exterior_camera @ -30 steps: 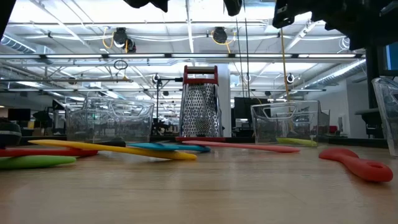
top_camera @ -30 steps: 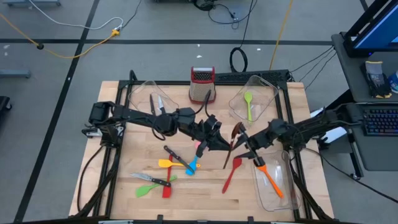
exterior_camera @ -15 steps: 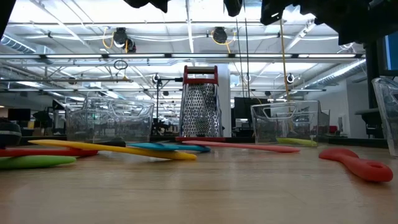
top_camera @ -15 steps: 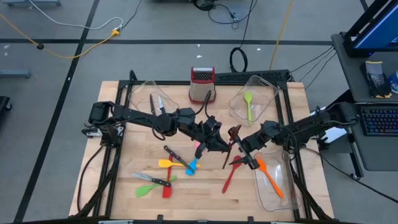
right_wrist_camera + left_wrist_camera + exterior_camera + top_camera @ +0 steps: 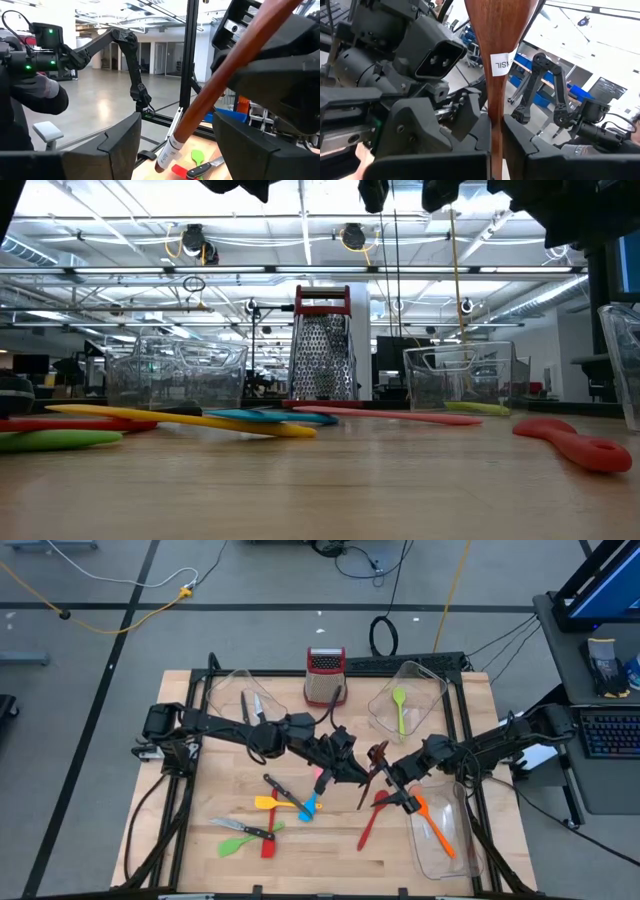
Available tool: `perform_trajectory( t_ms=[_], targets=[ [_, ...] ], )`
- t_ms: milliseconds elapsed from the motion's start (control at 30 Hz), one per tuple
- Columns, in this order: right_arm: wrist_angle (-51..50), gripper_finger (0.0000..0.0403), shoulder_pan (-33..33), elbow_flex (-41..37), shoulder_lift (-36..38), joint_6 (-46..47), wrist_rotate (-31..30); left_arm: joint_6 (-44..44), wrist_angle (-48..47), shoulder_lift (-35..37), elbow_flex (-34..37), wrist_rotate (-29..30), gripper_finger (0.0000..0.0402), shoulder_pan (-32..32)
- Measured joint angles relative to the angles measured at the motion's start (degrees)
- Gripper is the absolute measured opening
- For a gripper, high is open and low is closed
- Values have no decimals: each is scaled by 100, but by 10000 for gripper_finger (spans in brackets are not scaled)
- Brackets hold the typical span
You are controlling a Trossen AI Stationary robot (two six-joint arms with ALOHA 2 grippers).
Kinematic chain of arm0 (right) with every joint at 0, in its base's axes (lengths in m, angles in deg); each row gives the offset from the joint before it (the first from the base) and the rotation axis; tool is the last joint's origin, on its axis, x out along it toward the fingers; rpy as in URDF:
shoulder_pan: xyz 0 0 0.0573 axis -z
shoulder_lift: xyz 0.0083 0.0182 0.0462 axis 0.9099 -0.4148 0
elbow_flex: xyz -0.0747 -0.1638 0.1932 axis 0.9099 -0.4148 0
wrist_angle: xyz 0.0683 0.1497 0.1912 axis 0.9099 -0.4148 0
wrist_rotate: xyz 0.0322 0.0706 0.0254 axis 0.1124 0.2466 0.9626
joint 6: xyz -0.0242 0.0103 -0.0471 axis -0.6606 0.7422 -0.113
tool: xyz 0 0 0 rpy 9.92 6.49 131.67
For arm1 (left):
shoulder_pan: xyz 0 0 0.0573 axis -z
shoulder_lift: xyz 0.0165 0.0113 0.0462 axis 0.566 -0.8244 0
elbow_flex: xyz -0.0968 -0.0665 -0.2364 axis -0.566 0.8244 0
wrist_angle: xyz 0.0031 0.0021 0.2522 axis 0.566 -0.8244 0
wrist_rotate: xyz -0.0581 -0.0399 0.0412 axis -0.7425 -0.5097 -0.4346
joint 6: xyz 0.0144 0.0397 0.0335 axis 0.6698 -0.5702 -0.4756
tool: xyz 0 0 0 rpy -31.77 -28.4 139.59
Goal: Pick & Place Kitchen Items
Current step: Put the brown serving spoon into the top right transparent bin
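Note:
My left gripper [image 5: 357,772] is over the middle of the table, shut on a brown wooden spoon [image 5: 366,795] held in the air. In the left wrist view the spoon [image 5: 496,30] carries a white paper label [image 5: 502,63]. My right gripper [image 5: 394,783] is open next to it. In the right wrist view its fingers [image 5: 120,145] stand on either side of the spoon's handle [image 5: 225,80], near the labelled end [image 5: 169,150], without visibly touching. Yellow, blue and pink spatulas, knives, and green and red spoons [image 5: 265,820] lie flat on the table. My left gripper pinches the wooden spoon's slim handle [image 5: 495,112] between its two fingers [image 5: 465,125], just below the paper label. The fingers lie across the handle. The spoon is lifted clear of the table and slants across the gap between the two grippers.
A red spatula [image 5: 372,820] lies under the grippers. The near right bin [image 5: 445,855] holds an orange spatula [image 5: 432,825]; the far right bin [image 5: 425,690] holds a green spoon [image 5: 400,710]; the far left bin [image 5: 225,695] holds knives [image 5: 252,706]. The red-topped grater [image 5: 325,675] stands at the far edge.
My right gripper has moved toward the table's left, up to the wooden spoon held by my left gripper, and now has its open fingers around the handle. The left gripper and the spoon have kept still.

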Motion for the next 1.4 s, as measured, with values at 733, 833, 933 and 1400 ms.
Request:
perform_trajectory(
  t_ms=[733,833,933,1400],
  targets=[
    [-101,198,-6,-11,0,311,300,291,802,-492,-2,-242,6,28],
    [-168,186,-6,-9,0,393,297,297,846,-507,-2,-297,14,11],
    [-192,170,-4,-9,0,411,302,277,824,-514,-2,-288,15,14],
    [-244,51,1,-9,-2,364,267,133,575,-514,-7,-146,18,17]
  ],
)
